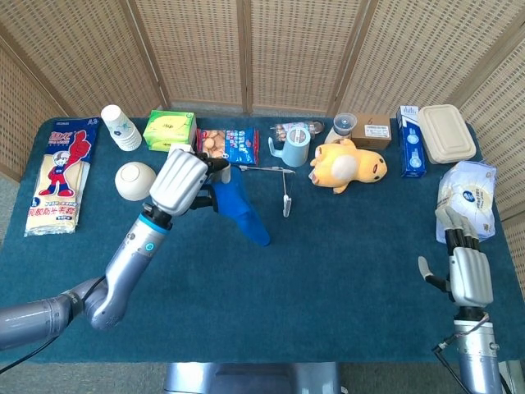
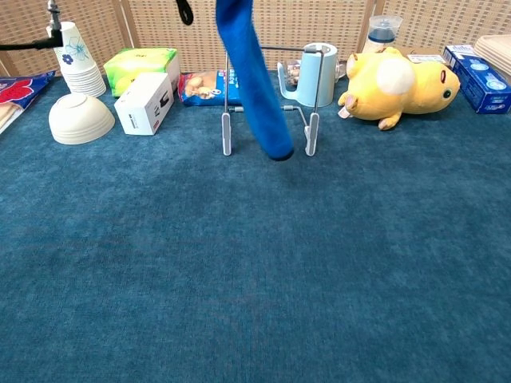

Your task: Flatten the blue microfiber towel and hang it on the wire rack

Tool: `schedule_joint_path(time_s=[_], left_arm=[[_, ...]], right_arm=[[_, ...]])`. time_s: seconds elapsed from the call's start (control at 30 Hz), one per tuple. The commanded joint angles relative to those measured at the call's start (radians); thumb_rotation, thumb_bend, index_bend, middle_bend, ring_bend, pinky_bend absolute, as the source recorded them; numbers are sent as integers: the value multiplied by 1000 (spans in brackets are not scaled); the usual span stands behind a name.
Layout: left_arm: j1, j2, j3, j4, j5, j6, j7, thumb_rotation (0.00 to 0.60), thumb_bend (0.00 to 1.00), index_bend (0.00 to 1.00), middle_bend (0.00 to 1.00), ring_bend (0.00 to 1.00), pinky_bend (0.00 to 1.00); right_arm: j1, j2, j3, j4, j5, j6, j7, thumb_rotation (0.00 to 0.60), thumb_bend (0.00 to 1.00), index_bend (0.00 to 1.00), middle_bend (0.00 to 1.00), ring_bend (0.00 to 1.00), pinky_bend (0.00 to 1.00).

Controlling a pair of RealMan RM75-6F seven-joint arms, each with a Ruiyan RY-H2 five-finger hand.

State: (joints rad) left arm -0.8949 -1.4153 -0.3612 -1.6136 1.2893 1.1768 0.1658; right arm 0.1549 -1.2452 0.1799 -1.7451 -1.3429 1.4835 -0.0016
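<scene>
My left hand (image 1: 182,181) holds the blue microfiber towel (image 1: 239,208) by its top end, raised well above the table. The towel (image 2: 255,80) hangs down as a long bunched strip, its lower end in front of the wire rack (image 2: 271,100). In the head view the wire rack (image 1: 271,182) stands just right of the hand, partly hidden behind the towel. My right hand (image 1: 464,267) hovers at the table's right front edge, fingers apart and holding nothing. The chest view shows only a fingertip of my left hand.
Left of the rack stand a white box (image 2: 144,102), a white bowl (image 2: 81,118), stacked paper cups (image 2: 76,56) and a green tissue box (image 2: 145,64). Behind and right are a snack bag (image 2: 201,86), a light blue mug (image 2: 310,76) and a yellow plush toy (image 2: 395,80).
</scene>
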Motion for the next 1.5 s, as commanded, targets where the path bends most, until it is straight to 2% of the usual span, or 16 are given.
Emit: schedule_joint_path(time_s=[0.03, 0.43, 0.8, 1.0, 1.3, 1.5], left_arm=[[-27, -13, -30, 12, -41, -25, 18, 600, 488, 731, 740, 678, 831], [-119, -55, -110, 73, -200, -95, 85, 600, 490, 728, 736, 674, 835], [-167, -80, -135, 134, -320, -114, 155, 600, 491, 721, 733, 670, 838], [-174, -67, -142, 103, -357, -106, 179, 600, 491, 718, 733, 669, 845], [-155, 2, -157, -60, -356, -52, 201, 600, 493, 719, 734, 669, 850], [-144, 33, -147, -117, -378, -28, 244, 600, 495, 718, 734, 669, 851]], right_arm=[[-7, 2, 0, 5, 1, 5, 9, 600, 334, 0, 0, 0, 0], [-19, 2, -1, 17, 5, 3, 31, 600, 334, 0, 0, 0, 0], [-28, 3, -2, 20, 6, 5, 34, 600, 334, 0, 0, 0, 0], [-29, 3, -1, 25, 10, -2, 41, 600, 334, 0, 0, 0, 0], [-31, 4, -1, 39, 7, -10, 62, 600, 334, 0, 0, 0, 0], [-30, 6, -2, 42, 3, -15, 72, 600, 332, 0, 0, 0, 0]])
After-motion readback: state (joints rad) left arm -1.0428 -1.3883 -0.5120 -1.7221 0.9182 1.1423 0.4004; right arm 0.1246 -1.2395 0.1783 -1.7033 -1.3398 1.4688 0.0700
